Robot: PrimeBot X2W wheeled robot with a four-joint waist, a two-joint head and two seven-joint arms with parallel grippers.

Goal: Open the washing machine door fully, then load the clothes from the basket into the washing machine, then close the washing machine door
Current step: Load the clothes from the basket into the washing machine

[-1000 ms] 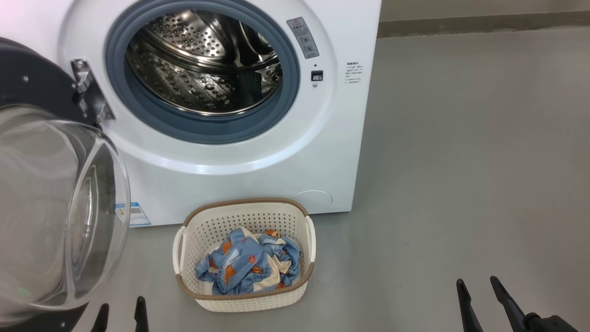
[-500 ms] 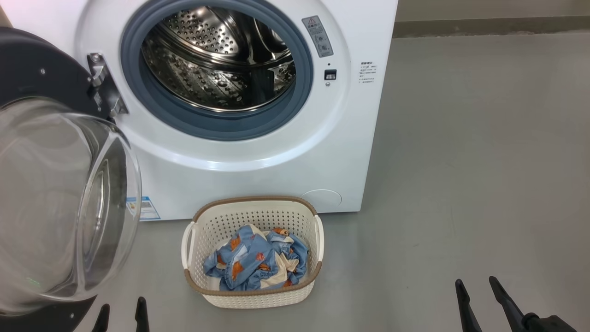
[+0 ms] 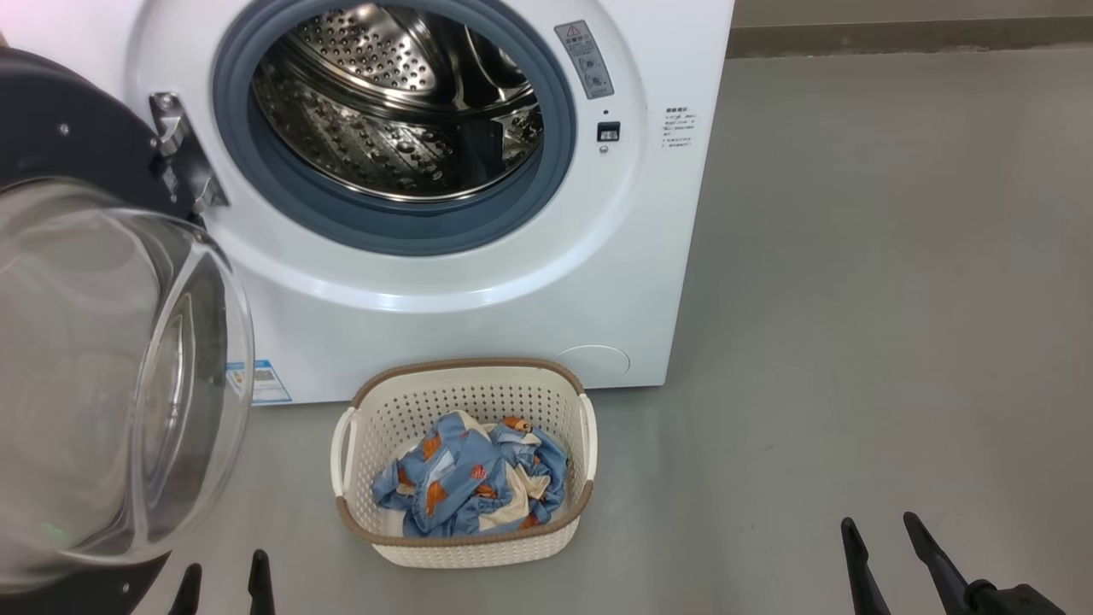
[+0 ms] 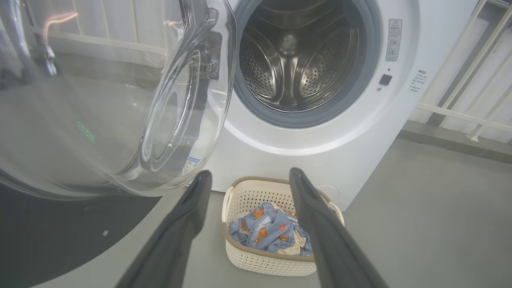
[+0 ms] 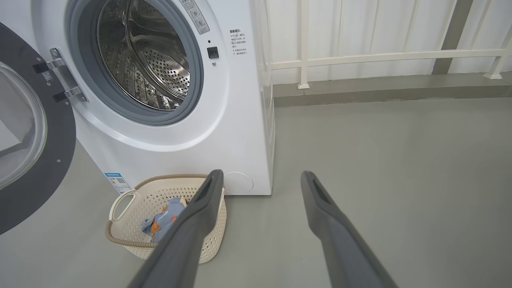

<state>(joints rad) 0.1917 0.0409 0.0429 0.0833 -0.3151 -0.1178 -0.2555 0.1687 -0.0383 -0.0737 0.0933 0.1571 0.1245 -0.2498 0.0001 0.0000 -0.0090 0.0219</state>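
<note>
The grey floor (image 3: 854,299) spreads out to the right of the washing machine (image 3: 444,333), which stands white and square-on in the head view. Its steel drum (image 3: 401,111) is bare inside the grey-blue gasket (image 3: 384,231). The door (image 3: 68,128) is swung open on its left-side hinge. Its black rim faces outward and its clear glass bowl bulges toward the camera at the left of the head view. A white railing (image 5: 380,58) runs behind the machine in the right wrist view.

The basket (image 3: 465,367) sits on the floor just in front of the machine, below the drum opening. The clothes (image 3: 470,478) lie bundled in its bottom, below the brown rim.

The left claw (image 3: 225,564) hangs low beside the door's lower edge, fingers spread wide with nothing between them. The right claw (image 3: 878,521) hovers over bare floor, well apart from the basket, likewise spread wide and holding nothing. A small blue label (image 3: 256,382) sits low on the machine's front, next to the glass bowl.
</note>
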